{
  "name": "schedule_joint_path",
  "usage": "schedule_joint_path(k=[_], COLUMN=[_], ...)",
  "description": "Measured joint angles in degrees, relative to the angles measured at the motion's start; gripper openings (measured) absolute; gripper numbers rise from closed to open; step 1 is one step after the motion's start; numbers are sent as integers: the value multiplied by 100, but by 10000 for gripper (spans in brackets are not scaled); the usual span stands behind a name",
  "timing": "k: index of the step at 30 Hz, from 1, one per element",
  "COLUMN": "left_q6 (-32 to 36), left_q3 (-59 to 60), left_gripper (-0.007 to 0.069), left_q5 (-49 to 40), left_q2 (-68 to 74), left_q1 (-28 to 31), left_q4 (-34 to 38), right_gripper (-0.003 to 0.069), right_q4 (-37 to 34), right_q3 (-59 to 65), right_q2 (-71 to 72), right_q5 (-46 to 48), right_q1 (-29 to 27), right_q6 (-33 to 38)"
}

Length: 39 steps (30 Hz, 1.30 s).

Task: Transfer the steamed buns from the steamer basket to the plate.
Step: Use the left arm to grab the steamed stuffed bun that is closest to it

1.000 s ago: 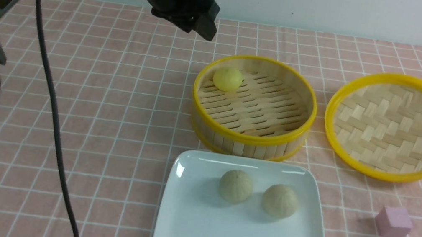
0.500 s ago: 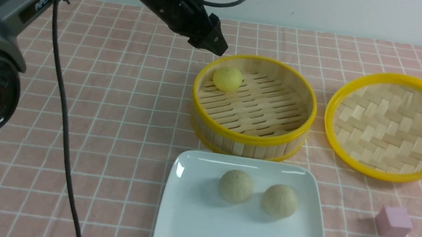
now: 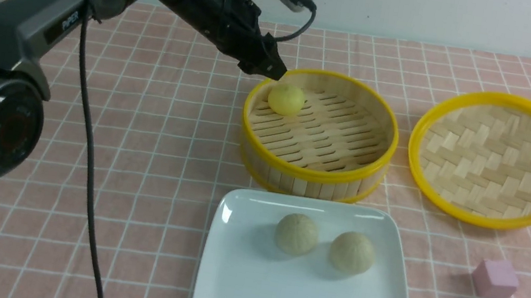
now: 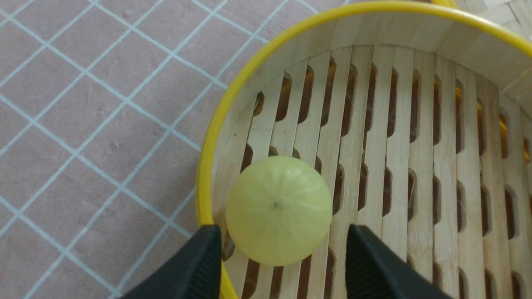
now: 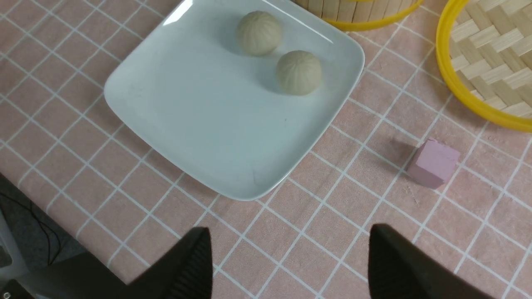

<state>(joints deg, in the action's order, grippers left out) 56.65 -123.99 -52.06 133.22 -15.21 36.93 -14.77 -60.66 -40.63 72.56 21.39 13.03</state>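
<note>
A pale yellow steamed bun [image 3: 286, 99] lies in the steamer basket [image 3: 311, 177] against its far left wall; it also shows in the left wrist view [image 4: 278, 209]. My left gripper [image 3: 273, 71] is open just above the basket's rim, over the bun; in the wrist view [image 4: 280, 249] its jaws stand either side of the bun, not touching it. Two beige buns [image 3: 297, 234] [image 3: 352, 252] sit on the white plate [image 3: 249, 285]. My right gripper [image 5: 289, 249] is open and empty above the cloth near the plate's corner [image 5: 245, 189].
A shallow yellow-rimmed woven tray [image 3: 495, 159] lies right of the basket. A small pink cube [image 3: 495, 280] sits right of the plate. The left arm's cable [image 3: 86, 168] hangs across the left of the checked pink cloth.
My left arm has swung right and down, bringing its gripper from left of the basket to just above the yellow bun. The buns, plate and basket have not moved.
</note>
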Motion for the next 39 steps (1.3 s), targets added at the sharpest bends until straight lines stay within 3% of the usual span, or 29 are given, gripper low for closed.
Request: schedule_joint_path(k=[9,39], left_q6=[616,838], left_q3=[-5,-5], left_gripper=[420,420], left_q5=[101,253], left_q2=[215,426], left_q1=[0,-51], left_q4=[187,514], right_gripper=[495,495], right_q4=[0,1], right_q3=[0,0], right_q2=[0,0], right_q5=[0,0], right_q1=[0,0], right_q6=[-53,-114])
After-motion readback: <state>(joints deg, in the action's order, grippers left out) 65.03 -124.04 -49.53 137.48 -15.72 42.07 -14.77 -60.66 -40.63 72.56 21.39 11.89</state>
